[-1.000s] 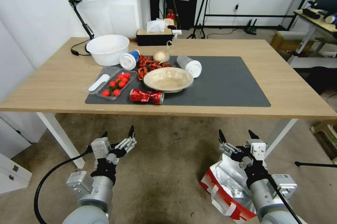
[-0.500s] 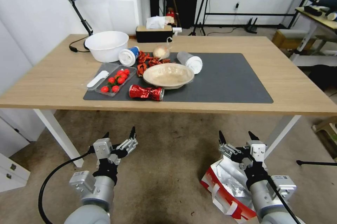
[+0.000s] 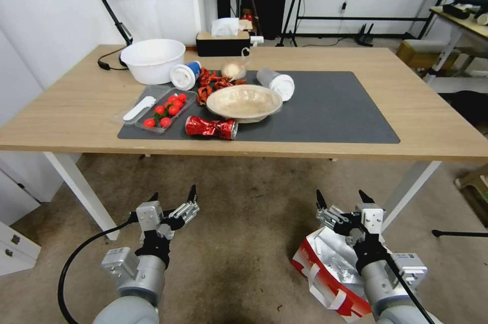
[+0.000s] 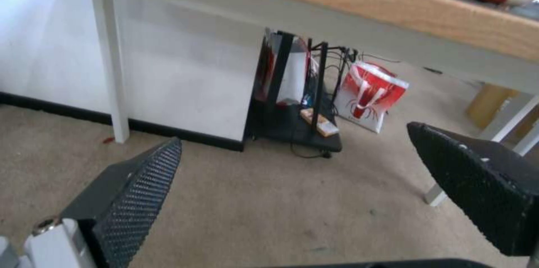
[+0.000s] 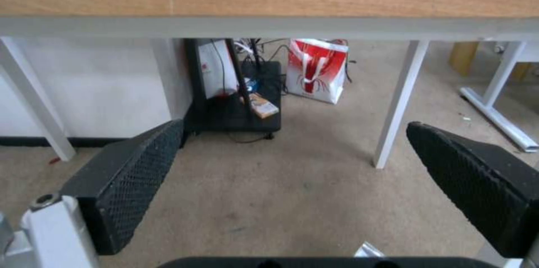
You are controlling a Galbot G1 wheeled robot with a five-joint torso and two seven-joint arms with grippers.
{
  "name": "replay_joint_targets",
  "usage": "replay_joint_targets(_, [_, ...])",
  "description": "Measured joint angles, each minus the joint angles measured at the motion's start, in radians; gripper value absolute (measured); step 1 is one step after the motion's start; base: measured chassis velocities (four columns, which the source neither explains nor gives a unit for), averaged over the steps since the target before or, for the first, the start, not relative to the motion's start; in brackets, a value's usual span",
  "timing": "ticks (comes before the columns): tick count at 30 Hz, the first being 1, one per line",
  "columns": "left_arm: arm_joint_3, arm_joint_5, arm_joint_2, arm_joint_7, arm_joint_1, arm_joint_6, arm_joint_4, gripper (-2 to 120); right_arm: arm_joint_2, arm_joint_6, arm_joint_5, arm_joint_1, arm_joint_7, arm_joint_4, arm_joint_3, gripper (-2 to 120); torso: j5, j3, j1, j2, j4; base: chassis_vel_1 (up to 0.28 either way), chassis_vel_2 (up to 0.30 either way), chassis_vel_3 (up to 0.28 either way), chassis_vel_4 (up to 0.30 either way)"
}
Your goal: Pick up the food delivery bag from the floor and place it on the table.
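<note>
Two grippers poised low over the floor (image 3: 244, 222), both spread wide and holding nothing. Nearest, at the lower right: food delivery bag (image 3: 325, 276), still down on the floor, tipped with its foil-lined mouth open upward, lying directly beneath and just behind the right gripper (image 3: 344, 201) (arm partly hiding its far side). Long side running from near the fingertips back toward the robot's right. Right gripper plainly the closer one; left gripper (image 3: 173, 199) well apart across bare floor. Beyond, the table (image 3: 417, 110), its front edge above and ahead of both grippers, dark mat (image 3: 330, 110) bare on its right half, dishes crowding the left.
</note>
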Motion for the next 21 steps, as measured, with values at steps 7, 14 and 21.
replay_joint_targets(7, [0.003, 0.003, 0.001, 0.001, -0.006, -0.001, 0.012, 100, 0.001, -0.001, -0.004, 0.005, -0.01, -0.006, 0.001, 100, -0.0001, -0.02, -0.014, -0.034, 0.0, 0.0, 0.0, 0.0, 0.0])
replay_joint_targets(14, [0.003, 0.002, 0.005, 0.001, -0.01, -0.001, 0.018, 100, 0.002, -0.001, -0.005, 0.008, -0.011, -0.015, 0.002, 100, 0.0, -0.035, -0.025, -0.059, 0.0, 0.0, 0.0, 0.0, 0.0])
replay_joint_targets(21, [0.001, -0.001, 0.005, 0.001, -0.011, -0.001, 0.025, 100, 0.013, -0.001, -0.013, 0.011, -0.016, -0.025, -0.003, 100, -0.0001, -0.052, -0.035, -0.087, 0.0, 0.0, 0.0, 0.0, 0.0])
